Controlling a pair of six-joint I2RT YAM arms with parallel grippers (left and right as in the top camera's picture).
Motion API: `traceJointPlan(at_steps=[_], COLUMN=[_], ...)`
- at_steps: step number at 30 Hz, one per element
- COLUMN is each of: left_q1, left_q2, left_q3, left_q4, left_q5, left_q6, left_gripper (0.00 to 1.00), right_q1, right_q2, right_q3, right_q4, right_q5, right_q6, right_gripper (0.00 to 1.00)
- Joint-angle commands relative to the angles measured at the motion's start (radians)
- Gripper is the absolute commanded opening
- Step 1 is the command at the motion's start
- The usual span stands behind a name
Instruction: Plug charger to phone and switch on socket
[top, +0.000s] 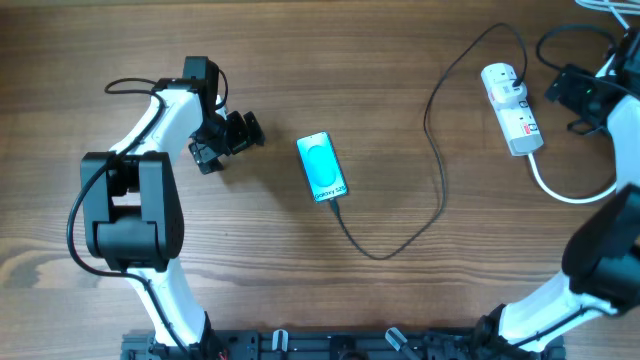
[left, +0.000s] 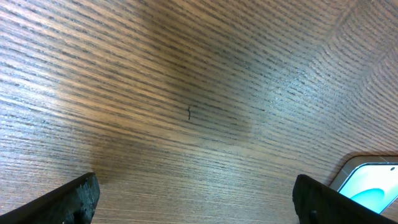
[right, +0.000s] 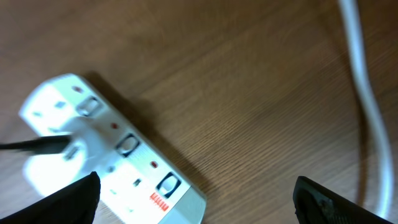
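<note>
The phone (top: 321, 167) lies face up mid-table, its teal screen lit. The thin black charger cable (top: 437, 150) runs from the phone's near end, where its tip meets the phone, in a loop up to its white plug in the socket (top: 511, 108) at the far right. My left gripper (top: 228, 140) is open and empty, left of the phone; a corner of the phone (left: 371, 185) shows in its view. My right gripper (top: 562, 92) is open and empty, just right of the socket. The right wrist view shows the socket (right: 115, 152) with its switches and the plug.
The socket's thick white cord (top: 560, 190) curves off to the right, and shows in the right wrist view (right: 367, 99). The arms' black cables hang at the far right and by the left arm.
</note>
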Motion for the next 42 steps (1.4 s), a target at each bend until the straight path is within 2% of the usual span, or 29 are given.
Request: traceJointPlan(at_steps=[1, 10, 16, 21, 32, 42], left_q1=[0.001, 0.001, 0.001, 0.001, 0.001, 0.001], left_q2=[0.005, 0.005, 0.005, 0.005, 0.005, 0.005], left_q3=[-0.005, -0.005, -0.005, -0.005, -0.005, -0.005], left_q4=[0.002, 0.002, 0.002, 0.002, 0.002, 0.002], left_q5=[0.005, 0.005, 0.005, 0.005, 0.005, 0.005], left_q6=[0.002, 0.002, 0.002, 0.002, 0.002, 0.002], left_gripper=[1.0, 1.0, 1.0, 1.0, 1.0, 1.0], right_q1=[-0.002, -0.002, -0.002, -0.002, -0.002, -0.002], right_q2=[0.134, 0.284, 0.286, 0.286, 0.286, 0.286], right_q3=[-0.003, -0.003, -0.003, -0.003, -0.003, -0.004], right_q4=[0.022, 0.109, 0.149, 0.13, 0.198, 0.121], right_q5=[0.023, 0.003, -0.11, -0.155, -0.154, -0.154], right_q6=[-0.031, -0.032, -0.114, -0.109, -0.08, -0.08], right_gripper=[1.0, 1.0, 1.0, 1.0, 1.0, 1.0])
